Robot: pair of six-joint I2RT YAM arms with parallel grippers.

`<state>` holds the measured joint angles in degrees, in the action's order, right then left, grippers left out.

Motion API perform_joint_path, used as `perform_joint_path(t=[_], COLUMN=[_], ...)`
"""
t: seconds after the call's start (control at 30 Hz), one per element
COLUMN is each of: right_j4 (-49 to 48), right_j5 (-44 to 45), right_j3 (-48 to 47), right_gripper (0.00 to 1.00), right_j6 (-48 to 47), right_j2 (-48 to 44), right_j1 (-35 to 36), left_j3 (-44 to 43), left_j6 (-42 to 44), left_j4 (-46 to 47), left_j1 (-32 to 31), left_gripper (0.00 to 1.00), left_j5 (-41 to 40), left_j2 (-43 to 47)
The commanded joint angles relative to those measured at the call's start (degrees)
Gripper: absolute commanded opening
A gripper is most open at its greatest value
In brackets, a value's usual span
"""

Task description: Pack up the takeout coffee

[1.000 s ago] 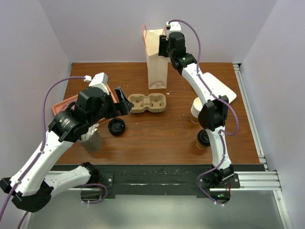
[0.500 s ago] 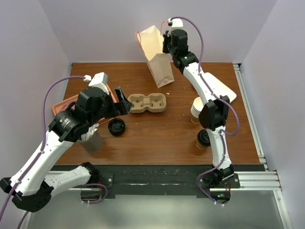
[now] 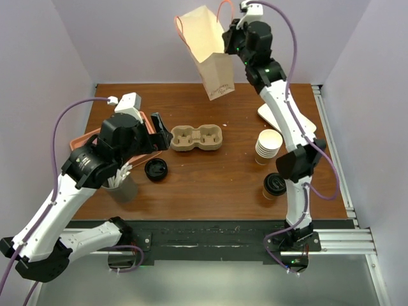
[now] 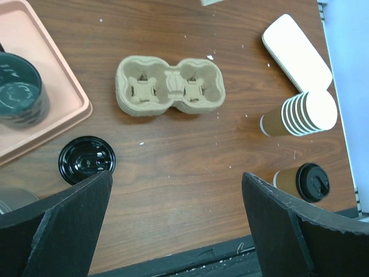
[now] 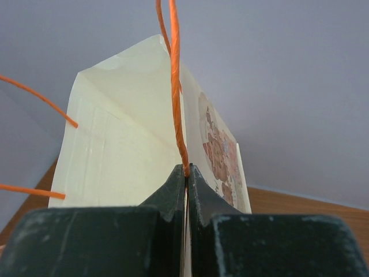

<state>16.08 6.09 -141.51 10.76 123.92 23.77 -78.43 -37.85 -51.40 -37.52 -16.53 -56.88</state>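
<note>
The right gripper [image 5: 186, 173] is pinching the rim of the cream paper bag with orange string handles [image 3: 207, 54], holding it tilted in the air over the far side of the brown wooden table [image 3: 217, 182]. The left gripper [image 4: 177, 175] is hovering, jaws spread wide. The tan paper cup with the black sip lid [image 3: 275, 185] is standing near the table's right front edge.
</note>
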Motion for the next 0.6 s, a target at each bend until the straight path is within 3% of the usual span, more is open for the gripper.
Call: perform_joint_path(t=[0.0, 0.23, 0.57], right_j4=[2.1, 8.61, 11.43], right_j5=[-3.88, -17.06, -32.71], right_j3=[1.05, 11.51, 46.11], right_gripper=[0.0, 0.0, 0.0], right_j6=[3.38, 4.53, -0.39], right_j2=[-10.61, -23.78, -49.09], right_j1=[-0.3, -0.22, -0.13], left_j3=[-4.01, -6.64, -11.65], left_j6=[1.81, 3.92, 5.15], left_j4=[-1.16, -2.65, -6.08], left_j1=[0.16, 0.25, 0.16], left_gripper=[1.0, 1.0, 1.0], left_j5=[-3.5, -0.87, -0.86], left_j2=[-0.25, 1.42, 4.24])
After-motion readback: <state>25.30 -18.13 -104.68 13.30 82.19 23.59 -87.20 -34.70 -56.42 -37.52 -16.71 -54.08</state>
